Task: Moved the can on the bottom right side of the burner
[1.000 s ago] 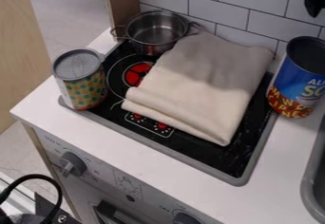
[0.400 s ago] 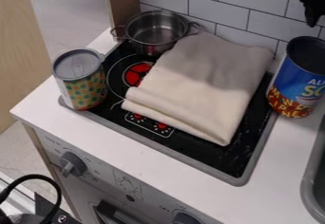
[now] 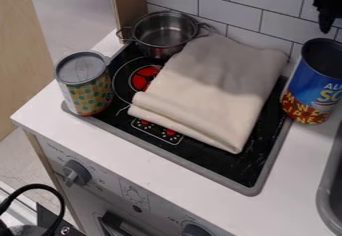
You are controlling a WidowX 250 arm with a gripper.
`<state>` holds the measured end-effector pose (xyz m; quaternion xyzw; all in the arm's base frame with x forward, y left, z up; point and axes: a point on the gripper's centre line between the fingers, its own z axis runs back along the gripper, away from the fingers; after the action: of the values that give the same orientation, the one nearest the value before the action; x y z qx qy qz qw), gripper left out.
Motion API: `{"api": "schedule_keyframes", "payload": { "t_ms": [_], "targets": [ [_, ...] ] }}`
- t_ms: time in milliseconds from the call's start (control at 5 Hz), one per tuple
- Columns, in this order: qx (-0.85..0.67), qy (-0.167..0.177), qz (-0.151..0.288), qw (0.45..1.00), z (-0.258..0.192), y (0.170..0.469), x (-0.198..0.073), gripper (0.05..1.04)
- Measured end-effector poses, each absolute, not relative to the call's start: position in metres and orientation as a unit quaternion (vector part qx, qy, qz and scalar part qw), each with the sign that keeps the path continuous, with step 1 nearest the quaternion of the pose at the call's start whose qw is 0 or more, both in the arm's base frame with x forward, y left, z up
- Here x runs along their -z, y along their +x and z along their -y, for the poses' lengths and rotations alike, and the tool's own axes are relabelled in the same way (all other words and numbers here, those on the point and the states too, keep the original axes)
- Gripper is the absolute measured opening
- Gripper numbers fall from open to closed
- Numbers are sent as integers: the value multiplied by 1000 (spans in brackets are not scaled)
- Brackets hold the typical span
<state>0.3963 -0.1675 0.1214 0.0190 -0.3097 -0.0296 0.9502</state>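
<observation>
End effector [image 3: 326, 24] at the far right
Hanging near the blue can [image 3: 312, 90]; I cannot tell whether it is open, closed or gripping anything

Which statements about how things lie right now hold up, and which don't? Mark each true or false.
1. The metal pot rests at a back corner of the stove. True.
2. The folded cloth is stuffed inside the pot. False: the cloth lies on the stove, beside the pot.
3. The patterned can stands upright. True.
4. The blue can lies on its side. False: the blue can is upright.
5. The gripper appears at the camera view's upper right. True.
</observation>
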Motion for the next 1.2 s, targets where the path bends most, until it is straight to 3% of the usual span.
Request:
{"api": "schedule_keyframes", "payload": {
  "t_ms": [800,1200],
  "targets": [
    [25,3,262,965,163,376,-100,999],
    [75,-8,245,967,153,364,-106,999]
  ]
}}
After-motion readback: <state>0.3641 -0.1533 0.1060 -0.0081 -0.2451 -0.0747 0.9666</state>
